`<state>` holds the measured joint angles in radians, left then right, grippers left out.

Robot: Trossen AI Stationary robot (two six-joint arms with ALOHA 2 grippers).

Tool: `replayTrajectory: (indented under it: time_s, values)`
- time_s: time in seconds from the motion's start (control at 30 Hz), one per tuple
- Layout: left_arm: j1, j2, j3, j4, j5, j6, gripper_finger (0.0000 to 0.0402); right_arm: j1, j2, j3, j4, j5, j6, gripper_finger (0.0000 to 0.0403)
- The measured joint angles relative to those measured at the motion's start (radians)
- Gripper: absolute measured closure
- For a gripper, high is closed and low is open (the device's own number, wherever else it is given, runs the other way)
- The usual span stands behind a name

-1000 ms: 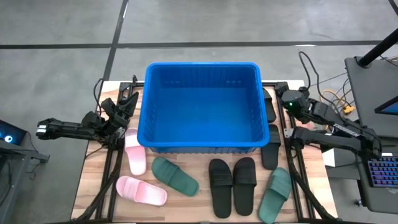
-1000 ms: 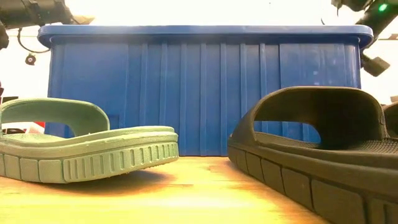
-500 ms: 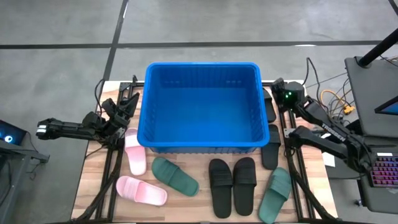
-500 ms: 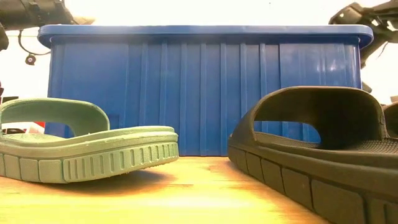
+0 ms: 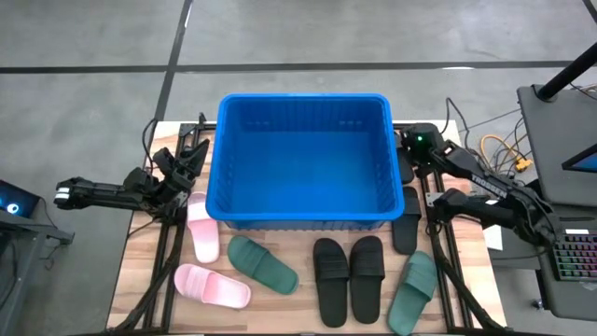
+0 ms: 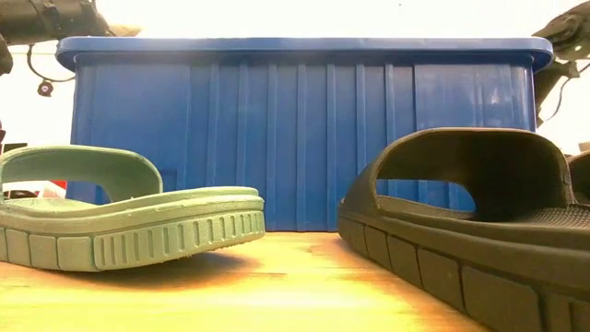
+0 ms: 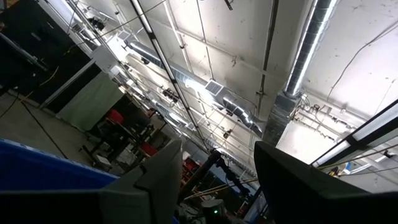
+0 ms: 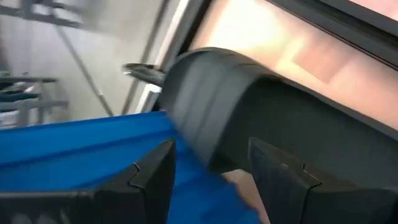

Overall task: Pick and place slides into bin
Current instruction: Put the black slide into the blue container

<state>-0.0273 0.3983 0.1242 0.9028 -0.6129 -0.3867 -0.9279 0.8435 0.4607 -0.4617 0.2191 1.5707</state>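
The blue bin (image 5: 303, 159) stands at the table's middle, toward its far edge. On the wood in front of it lie two pale pink slides (image 5: 201, 229) (image 5: 212, 286), two green ones (image 5: 262, 264) (image 5: 413, 291) and a black pair (image 5: 348, 278). Two more black slides (image 5: 404, 161) (image 5: 407, 222) lie along the bin's right wall. My right gripper (image 5: 410, 140) hovers open over the farther of these. In its wrist view that slide (image 8: 249, 118) fills the space past the fingers (image 8: 211, 180). My left gripper (image 5: 191, 154) waits open beside the bin's left wall, pointing upward (image 7: 217, 180).
Black frame rails (image 5: 168, 252) run along both sides of the table, and cables (image 5: 494, 149) trail off its right edge. The low view shows a green slide (image 6: 120, 217) and a black slide (image 6: 470, 231) close up, with the bin's ribbed wall (image 6: 304, 138) behind them.
My right gripper has swung toward the table's left, in to the bin's right wall, and has come down and tipped downward over the black slide there. Its fingers stay open. No slide has moved.
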Motion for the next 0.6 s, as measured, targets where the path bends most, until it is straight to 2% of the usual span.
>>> replayTrajectory:
  time_s: [0.23, 0.5, 0.6]
  values:
    - [0.000, -0.001, 0.000, 0.001, -0.001, 0.000, 0.0217, 0.000, 0.117, -0.005, 0.072, -0.012, 0.019, 0.0211]
    - [0.000, -0.001, 0.000, 0.003, -0.001, 0.000, 0.0217, -0.003, 0.203, -0.012, 0.116, 0.067, 0.019, 0.0211]
    - [0.001, -0.001, 0.000, 0.003, -0.001, 0.000, 0.0217, -0.002, 0.219, -0.032, 0.206, 0.070, 0.015, 0.0211]
